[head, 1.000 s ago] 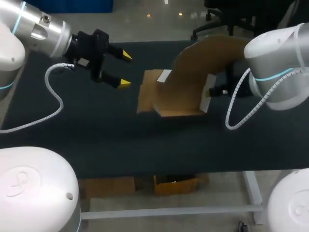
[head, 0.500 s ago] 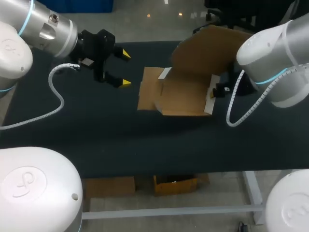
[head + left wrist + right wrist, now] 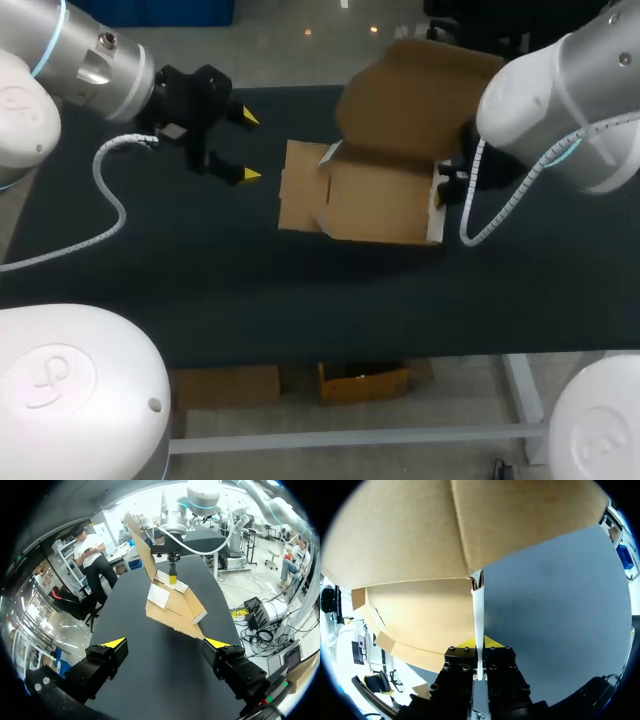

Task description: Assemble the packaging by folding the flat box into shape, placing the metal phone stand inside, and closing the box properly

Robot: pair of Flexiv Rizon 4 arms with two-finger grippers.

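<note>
The brown cardboard box (image 3: 375, 200) lies unfolded on the black table, with its big lid (image 3: 410, 95) raised at the far side and a flat flap (image 3: 300, 185) spread toward my left arm. My right gripper (image 3: 447, 187) is at the box's right wall, partly hidden by its arm. In the right wrist view my right gripper (image 3: 479, 642) is shut on the thin white-edged side flap (image 3: 478, 605). My left gripper (image 3: 243, 146) hovers open, left of the box and apart from it. From the left wrist, the box (image 3: 172, 607) lies ahead of my left gripper (image 3: 166, 643). No phone stand shows.
The black table (image 3: 300, 290) stretches bare in front of the box up to its near edge. My left arm's white cable (image 3: 110, 215) loops over the table's left part.
The lid has swung up and back toward the far side, baring the box's inner floor. The box shifted slightly left with my right gripper. My left gripper drew back a little.
</note>
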